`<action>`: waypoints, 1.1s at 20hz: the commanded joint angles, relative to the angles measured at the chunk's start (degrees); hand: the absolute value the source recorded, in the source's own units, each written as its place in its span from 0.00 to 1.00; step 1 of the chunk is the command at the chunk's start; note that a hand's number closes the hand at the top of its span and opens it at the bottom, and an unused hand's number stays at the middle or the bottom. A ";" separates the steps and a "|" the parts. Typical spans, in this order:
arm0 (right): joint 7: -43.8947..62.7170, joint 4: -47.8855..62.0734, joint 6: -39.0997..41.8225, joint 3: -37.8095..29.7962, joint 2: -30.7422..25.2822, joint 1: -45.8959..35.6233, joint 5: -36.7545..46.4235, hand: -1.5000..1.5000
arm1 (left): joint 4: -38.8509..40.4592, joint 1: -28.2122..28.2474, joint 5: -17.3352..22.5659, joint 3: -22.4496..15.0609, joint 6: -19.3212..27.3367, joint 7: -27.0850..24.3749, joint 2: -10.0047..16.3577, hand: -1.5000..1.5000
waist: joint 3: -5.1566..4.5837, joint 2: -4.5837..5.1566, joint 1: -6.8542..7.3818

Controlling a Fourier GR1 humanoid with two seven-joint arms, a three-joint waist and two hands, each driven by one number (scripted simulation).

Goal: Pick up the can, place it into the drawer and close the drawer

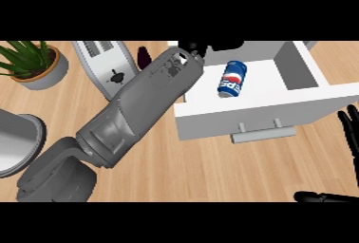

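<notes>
pepsi can (232, 79) lies on its side inside the open drawer (308, 108); placing looks done. left hand (193, 47) above the drawer's far corner, grip: cannot tell. right hand (348, 129) open, resting at the right edge. next: push the drawer front shut.

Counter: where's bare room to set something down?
The widest bare wood lies in front of the drawer, between the left forearm and the right robot hand. A smaller patch sits below the plant, left of the toaster. The top edge is crowded; the can lies in the drawer.
</notes>
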 commanded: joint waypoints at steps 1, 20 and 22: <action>0.55 -2.47 1.01 0.41 -0.16 1.84 -0.70 0.00 | 1.14 2.03 0.93 -1.36 2.01 -2.16 -0.01 0.00 | -0.04 0.09 -0.97; -2.90 -6.06 -0.40 1.12 -5.52 -2.56 11.80 0.00 | -1.10 1.44 8.72 -1.11 6.23 -4.04 -0.01 0.00 | -0.12 -0.14 0.92; -2.73 -6.93 0.52 1.28 -7.23 -3.22 12.81 0.00 | -2.25 1.86 10.09 -1.54 7.48 -3.24 -0.01 0.00 | -0.10 -0.21 0.68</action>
